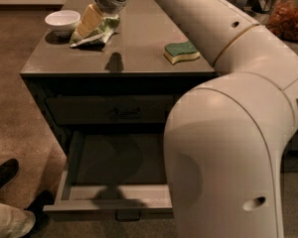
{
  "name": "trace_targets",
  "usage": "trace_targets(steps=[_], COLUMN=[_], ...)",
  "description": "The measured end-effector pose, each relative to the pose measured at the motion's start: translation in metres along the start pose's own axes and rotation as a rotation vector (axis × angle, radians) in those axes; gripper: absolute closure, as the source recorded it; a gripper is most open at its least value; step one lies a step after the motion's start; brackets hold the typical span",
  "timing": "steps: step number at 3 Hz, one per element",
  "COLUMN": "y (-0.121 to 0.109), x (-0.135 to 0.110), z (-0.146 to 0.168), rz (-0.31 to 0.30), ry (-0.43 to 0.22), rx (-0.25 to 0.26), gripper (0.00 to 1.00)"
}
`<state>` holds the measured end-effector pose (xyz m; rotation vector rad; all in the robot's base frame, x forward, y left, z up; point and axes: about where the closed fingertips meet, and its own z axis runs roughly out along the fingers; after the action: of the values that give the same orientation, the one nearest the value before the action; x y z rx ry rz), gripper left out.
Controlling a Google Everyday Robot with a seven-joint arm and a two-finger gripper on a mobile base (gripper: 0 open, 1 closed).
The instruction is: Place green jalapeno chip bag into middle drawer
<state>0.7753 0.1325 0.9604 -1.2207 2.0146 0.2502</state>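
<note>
Pick-up step: gripper (88,24) sits on the bag (101,29), far left, beside bowl (62,20); open/closed, can't tell. Next: secure hold, lift, carry to near open drawer (109,193).

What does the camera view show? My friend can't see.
The robot's end effector is at the green jalapeno chip bag on the cabinet top, beside a white bowl. Below, the middle drawer stands pulled open; a green sponge lies on top too.

Grey cabinet top (139,53) carrying several things.
White bowl (62,21) at ten o'clock, green jalapeno chip bag (103,29) just beside it under the gripper (84,28), green-and-yellow sponge (181,52) at three o'clock, well apart.
</note>
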Motion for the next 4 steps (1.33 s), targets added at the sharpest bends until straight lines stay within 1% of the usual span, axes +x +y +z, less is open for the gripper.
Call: trace_targets(steps=[1, 2, 3, 4], y=[-0.018, -0.047, -0.062, -0.068], x=[0.015, 0.035, 0.036, 0.026], z=[0.012, 0.014, 0.026, 0.051], rz=[0.039, 0.093, 0.093, 0.07], ry=[-0.057, -0.129, -0.186, -0.221], rx=[0.031, 0.064, 0.061, 0.029], gripper=[0.0, 0.0, 0.0, 0.0])
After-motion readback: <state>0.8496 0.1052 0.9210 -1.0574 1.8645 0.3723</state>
